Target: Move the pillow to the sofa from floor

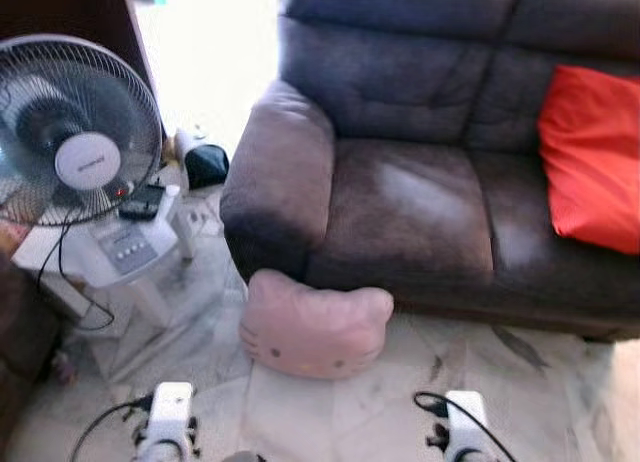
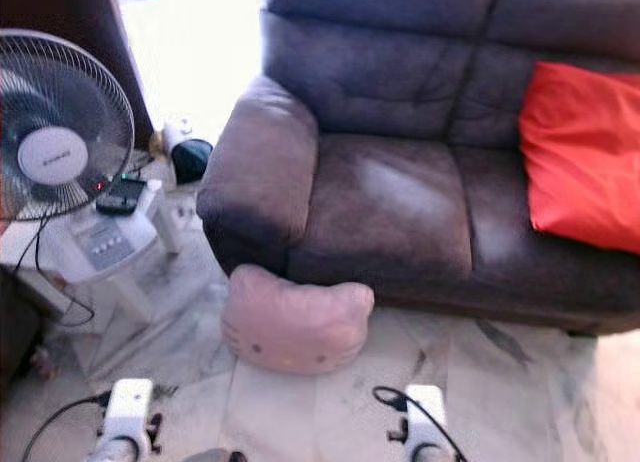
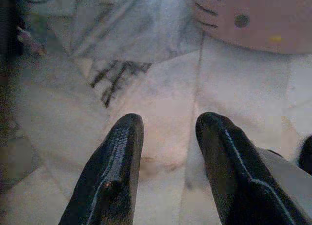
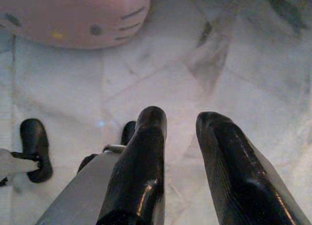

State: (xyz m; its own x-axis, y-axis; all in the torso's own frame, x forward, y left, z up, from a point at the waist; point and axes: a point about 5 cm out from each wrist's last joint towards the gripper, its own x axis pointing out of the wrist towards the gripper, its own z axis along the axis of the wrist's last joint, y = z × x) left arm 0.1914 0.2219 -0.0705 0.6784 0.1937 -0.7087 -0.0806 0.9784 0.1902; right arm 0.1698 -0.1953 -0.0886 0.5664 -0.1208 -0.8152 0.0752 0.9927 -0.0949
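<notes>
One pink cat-face pillow (image 1: 314,331) lies on the marble floor (image 1: 520,392), touching the grey sofa (image 1: 430,212) base; a red cushion (image 1: 592,157) at 3 o'clock is cut off. Left wrist view: left gripper (image 3: 168,127) fingers narrowly apart, holding nothing. Right wrist view: right gripper (image 4: 181,119) the same, with the pillow at 11 o'clock.

Pink pillow (image 1: 314,327) against sofa (image 1: 420,182)

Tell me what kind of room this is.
Most likely a home living room: a grey sofa with a red cushion, a standing fan beside it, and a pink cat-face pillow on the marble floor.
</notes>
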